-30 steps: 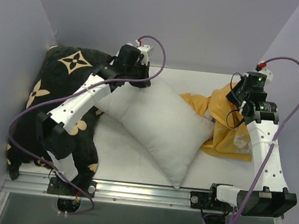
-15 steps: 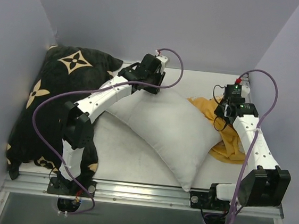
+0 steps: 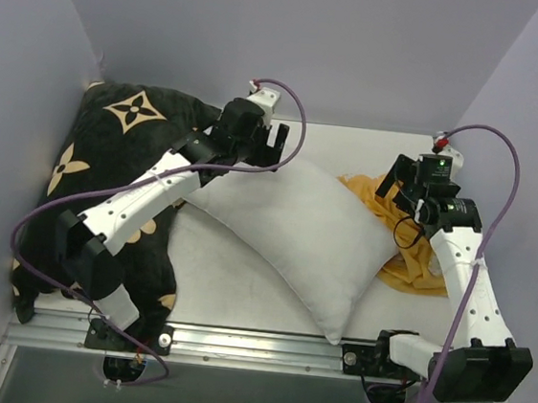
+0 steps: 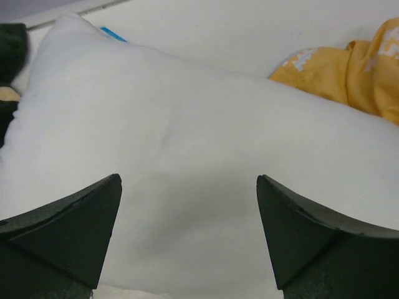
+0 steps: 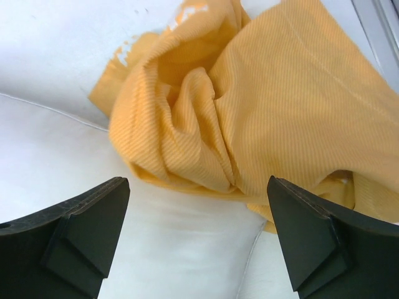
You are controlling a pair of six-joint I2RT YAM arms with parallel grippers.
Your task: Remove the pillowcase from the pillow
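Observation:
The plain white pillow [image 3: 295, 231] lies bare and diagonal across the table. The orange-yellow pillowcase [image 3: 414, 265] sits crumpled at the pillow's right end, off the pillow. My left gripper [image 3: 277, 147] hovers over the pillow's far left corner. In the left wrist view this gripper [image 4: 188, 179] is open, with only the pillow [image 4: 199, 137] below it and the pillowcase [image 4: 352, 65] at upper right. My right gripper [image 3: 398, 184] hangs over the edge of the pillowcase heap. It [image 5: 198, 182] is open above the pillowcase [image 5: 262, 93] and the pillow [image 5: 174, 243], holding nothing.
A black cushion with tan flower marks [image 3: 111, 146] fills the left side of the table, partly under my left arm. Grey walls close in the back and both sides. A metal rail [image 3: 254, 340] runs along the near edge.
Both grippers went from shut to open. The right one let go of the pillowcase, which dropped into a heap. The left one released the pillow's corner and pulled back left.

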